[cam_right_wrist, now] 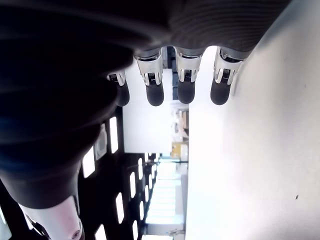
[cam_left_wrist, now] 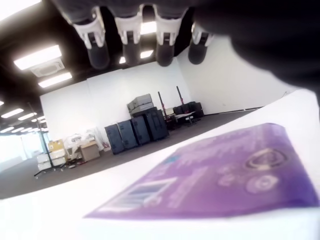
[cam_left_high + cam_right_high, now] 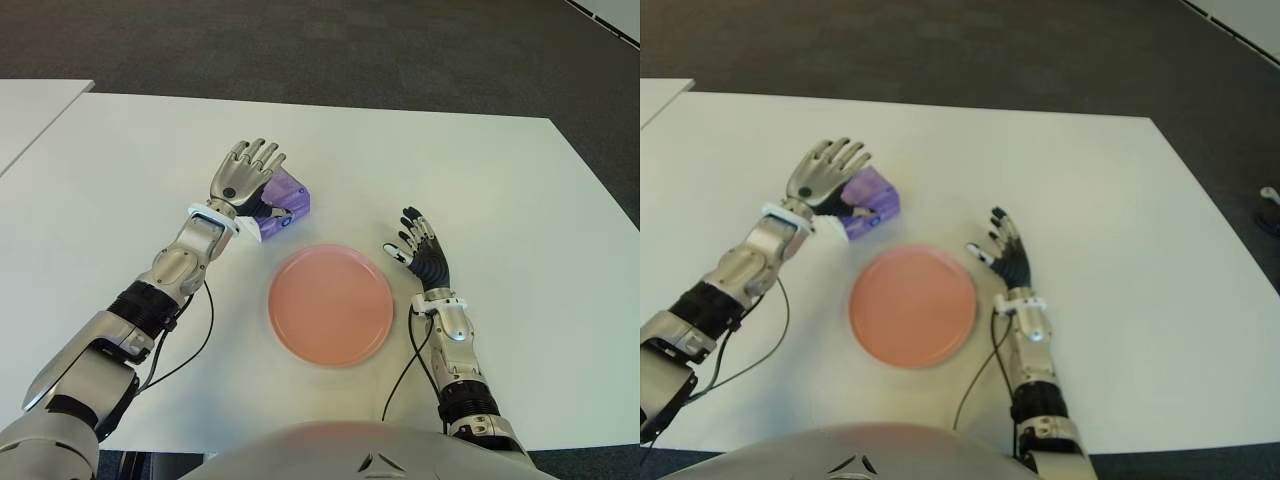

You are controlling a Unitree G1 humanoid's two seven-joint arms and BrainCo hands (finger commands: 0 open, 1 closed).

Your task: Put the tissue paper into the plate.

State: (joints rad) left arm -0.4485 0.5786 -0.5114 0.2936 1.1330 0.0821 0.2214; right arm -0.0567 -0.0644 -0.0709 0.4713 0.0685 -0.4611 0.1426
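Left hand (image 3: 243,176) above flat tissue pack (image 3: 283,200)

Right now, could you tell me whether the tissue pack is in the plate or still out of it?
Out. The purple tissue pack lies on the table beyond the empty pink plate, under the open left hand.
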